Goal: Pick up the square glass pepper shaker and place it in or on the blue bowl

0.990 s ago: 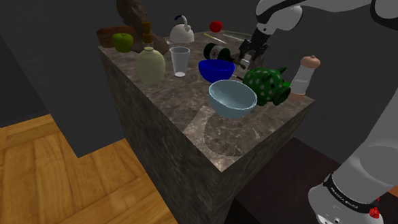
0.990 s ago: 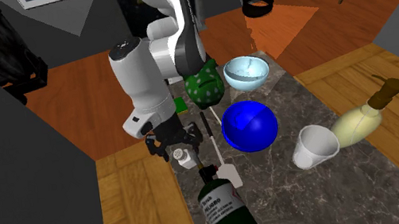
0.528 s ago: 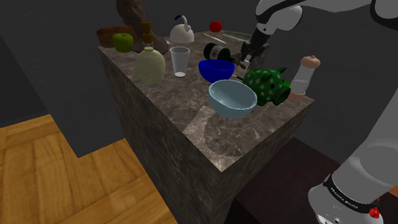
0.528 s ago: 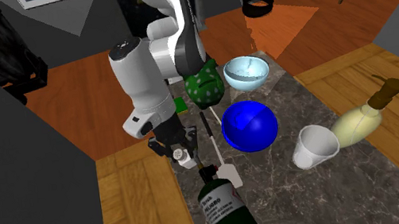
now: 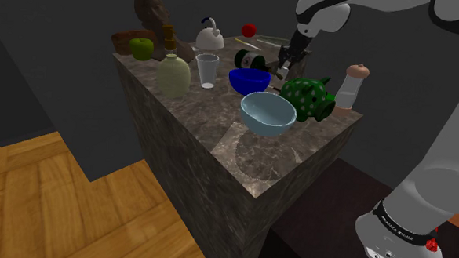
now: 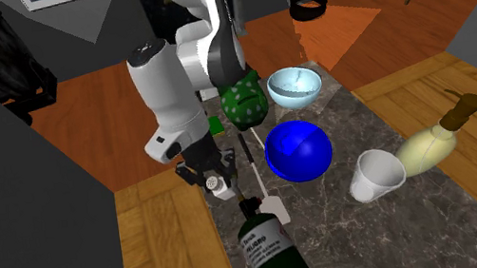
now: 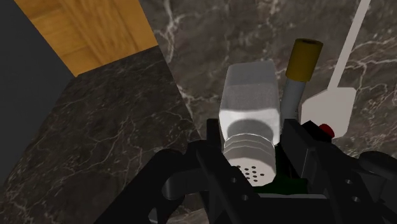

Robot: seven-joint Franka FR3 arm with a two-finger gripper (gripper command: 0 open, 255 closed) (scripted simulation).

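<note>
The pepper shaker (image 7: pixel 250 102) is a square clear body with a ribbed silver cap full of holes. My gripper (image 7: pixel 251 145) is shut on it, one black finger on each side just below the cap. In the shoulder view the gripper (image 5: pixel 285 66) hangs over the back of the marble counter (image 5: pixel 243 156), just right of the deep blue bowl (image 5: pixel 248 81). From the second exterior view, the gripper (image 6: pixel 215 179) and shaker (image 6: pixel 222 190) are left of the blue bowl (image 6: pixel 298 150). I cannot tell whether the shaker's base still touches the counter.
A dark green bottle (image 6: pixel 273 253) lies just beside the shaker, with a white spatula (image 6: pixel 261 183) next to it. A pale blue bowl (image 5: pixel 268 114), a green spotted piggy bank, a mill (image 5: pixel 350 85), a cup (image 5: pixel 207 70), a cream bottle (image 5: pixel 173 74) and a teapot (image 5: pixel 210 35) crowd the counter.
The fingers stood open around the shaker a second ago and have closed on it. Since then the hand has shifted only slightly.
</note>
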